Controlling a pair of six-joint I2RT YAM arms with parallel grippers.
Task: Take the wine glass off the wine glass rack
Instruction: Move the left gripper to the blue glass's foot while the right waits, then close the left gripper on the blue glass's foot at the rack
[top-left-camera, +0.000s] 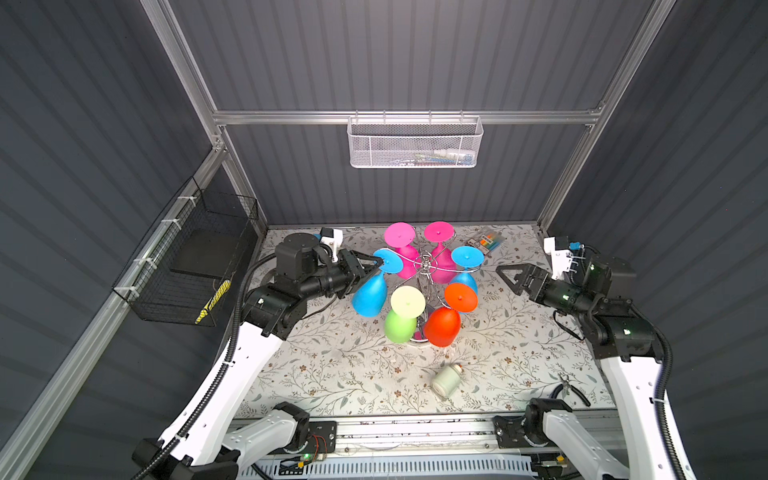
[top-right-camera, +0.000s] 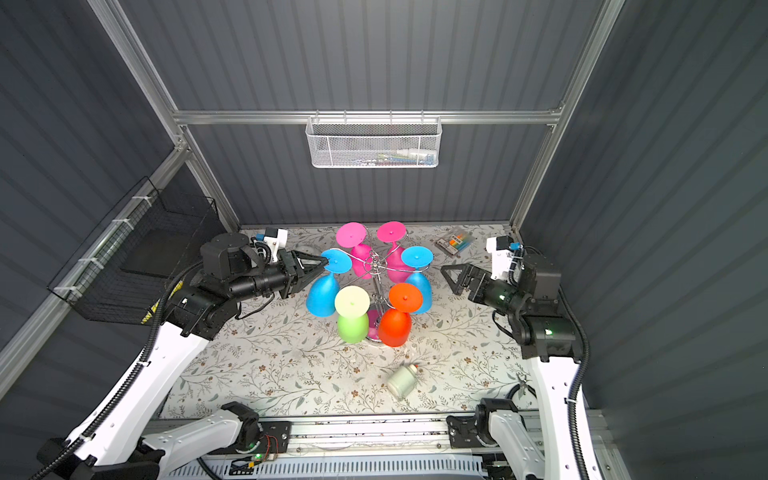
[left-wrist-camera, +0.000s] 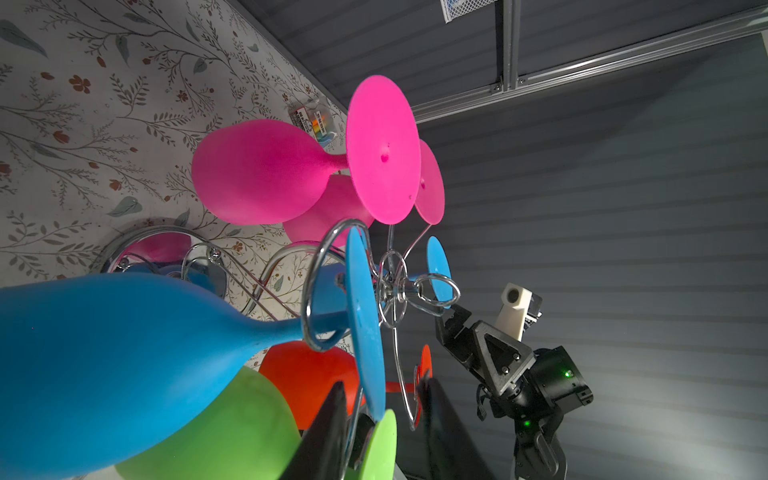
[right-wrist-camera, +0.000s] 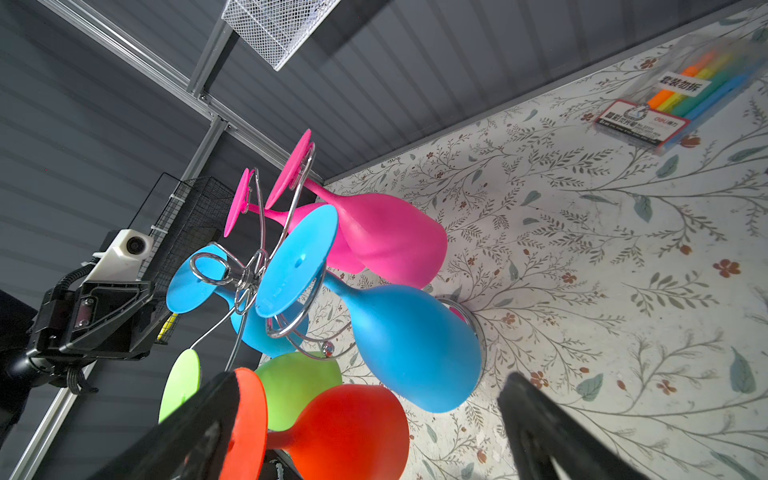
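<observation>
- left gripper (top-left-camera: 377, 267): jaws part-open, straddling the foot rim of the blue wine glass (top-left-camera: 369, 297); a gap shows, not clamped
- that glass hangs upside down on the left side of the wine glass rack (top-left-camera: 424, 263), which stands mid-table toward the far edge
- right gripper (top-left-camera: 506, 277): jaws spread wide, empty, to the right of the rack and apart from it

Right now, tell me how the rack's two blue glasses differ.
The left blue glass has the left gripper straddling its foot; the right blue glass has the right gripper well clear. In both top views the left blue glass's bowl shows nearly whole; the orange glass hides part of the right one's. Both hang upside down from the rack.
</observation>
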